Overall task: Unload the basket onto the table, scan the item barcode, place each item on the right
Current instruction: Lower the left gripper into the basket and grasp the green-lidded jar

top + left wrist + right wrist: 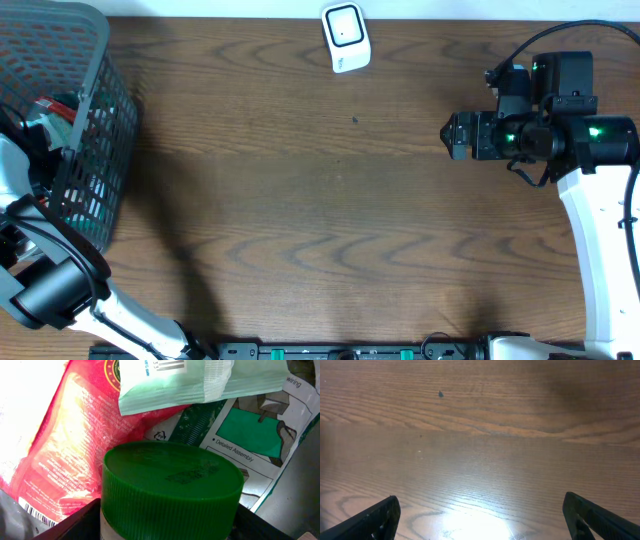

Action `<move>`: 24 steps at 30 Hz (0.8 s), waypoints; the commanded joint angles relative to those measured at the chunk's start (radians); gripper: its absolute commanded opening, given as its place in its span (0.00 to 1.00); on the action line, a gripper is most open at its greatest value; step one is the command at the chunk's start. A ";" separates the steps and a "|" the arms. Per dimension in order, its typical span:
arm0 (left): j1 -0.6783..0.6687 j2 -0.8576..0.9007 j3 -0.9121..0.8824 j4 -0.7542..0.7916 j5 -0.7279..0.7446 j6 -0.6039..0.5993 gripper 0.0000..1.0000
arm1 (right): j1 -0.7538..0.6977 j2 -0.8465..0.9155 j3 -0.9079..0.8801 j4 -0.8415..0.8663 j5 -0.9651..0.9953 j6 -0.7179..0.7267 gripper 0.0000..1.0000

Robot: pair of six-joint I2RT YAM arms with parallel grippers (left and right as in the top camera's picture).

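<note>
Brown wood-grain table.
Dark brown table (pixel 330 220) with one small dark speck (pixel 354 121) toward its far edge. White strip (pixel 200 8) borders the table's far edge; black rail (pixel 340 351) its near edge.

There is one wooden table (pixel 320 220). On it are one dark mesh basket (pixel 98 110) and one white scanner (pixel 345 37). There are two robot arms: one left arm (pixel 50 285) and one right arm (pixel 600 230). The left wrist view shows four goods: one jar (pixel 172 485) with a green lid, one red packet (pixel 65 455), one pale green packet (pixel 200 380) and one printed sheet (pixel 250 435). Two barcodes show: one lower barcode (pixel 40 512) on the red packet and one upper barcode (pixel 170 364) on the pale green packet.
</note>
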State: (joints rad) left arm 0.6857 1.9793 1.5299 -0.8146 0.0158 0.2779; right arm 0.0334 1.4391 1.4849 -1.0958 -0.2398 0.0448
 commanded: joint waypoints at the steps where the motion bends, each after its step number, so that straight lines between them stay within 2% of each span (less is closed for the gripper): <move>1: 0.007 -0.013 0.025 0.001 -0.017 -0.014 0.54 | -0.006 0.001 0.011 -0.001 -0.012 0.010 0.99; 4: 0.007 -0.029 0.029 0.001 -0.017 -0.014 0.53 | -0.006 0.001 0.011 -0.001 -0.012 0.010 0.99; 6: 0.007 -0.029 0.028 -0.008 -0.017 -0.014 0.65 | -0.006 0.001 0.011 -0.001 -0.012 0.010 0.99; 10: 0.007 -0.027 0.011 -0.022 -0.017 -0.014 0.67 | -0.006 0.001 0.011 -0.001 -0.012 0.010 0.99; 12: 0.007 -0.027 -0.005 -0.022 -0.017 -0.014 0.73 | -0.006 0.001 0.011 -0.001 -0.012 0.010 0.99; 17: 0.007 -0.025 -0.032 -0.013 -0.017 -0.018 0.78 | -0.006 0.001 0.011 -0.001 -0.012 0.010 0.99; 19: 0.007 -0.025 -0.032 -0.013 -0.017 -0.018 0.77 | -0.006 0.001 0.011 -0.001 -0.012 0.010 0.99; 20: 0.007 -0.026 -0.030 -0.006 -0.017 -0.018 0.64 | -0.006 0.001 0.011 -0.001 -0.012 0.010 0.99; 21: 0.007 -0.026 -0.026 -0.007 -0.017 -0.018 0.60 | -0.006 0.001 0.011 -0.001 -0.012 0.010 0.99; 24: 0.007 -0.035 -0.001 -0.010 -0.017 -0.025 0.56 | -0.006 0.001 0.011 -0.001 -0.012 0.010 0.99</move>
State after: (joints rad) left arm 0.6861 1.9728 1.5093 -0.8253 0.0166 0.2661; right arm 0.0334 1.4391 1.4845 -1.0958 -0.2398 0.0448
